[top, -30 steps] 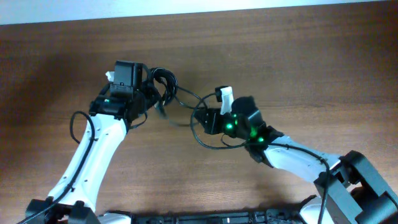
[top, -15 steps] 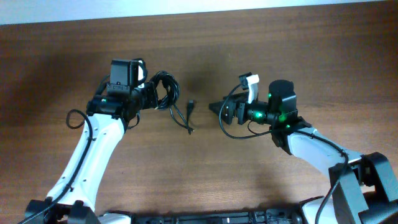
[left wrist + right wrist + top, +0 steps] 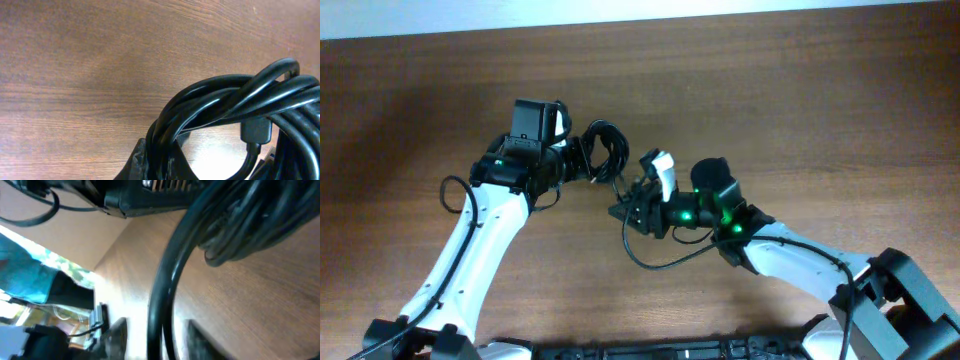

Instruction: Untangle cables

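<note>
Closest in, my left hand (image 3: pixel 578 160) is pressed together on the bundle of thin black cables (image 3: pixel 225 100). One dark finger (image 3: pixel 139 162) shows at the lower edge of the left wrist view, with the cords crossing right over it. I hold the bundle there as an anchor, so that a pull from the other side should draw one cord out instead of dragging the whole knot across the brown wood-grain desk (image 3: pixel 770 90). Just past my finger the cords twist over one another like rope, and a small squared black plug end (image 3: pixel 256 131) hangs under the twist. That is the free end I judge worth chasing.

My right hand (image 3: pixel 620 212) sits just below the bundle and points left, past its lower end. Its fingers (image 3: pixel 117 337) look spread, and one glossy black strand (image 3: pixel 167 280) runs up between them with a gap on either side (the view is blurred, so I am not certain of this). I read it as lined up around the strand but not yet pinching it. Beyond my fingers the strand climbs into the dark mass of the bundle, which my left hand holds well above the desk. Next I need a firm pinch and a slow pull away from my left hand. The risk is tightening the twist rather than loosening it.
</note>
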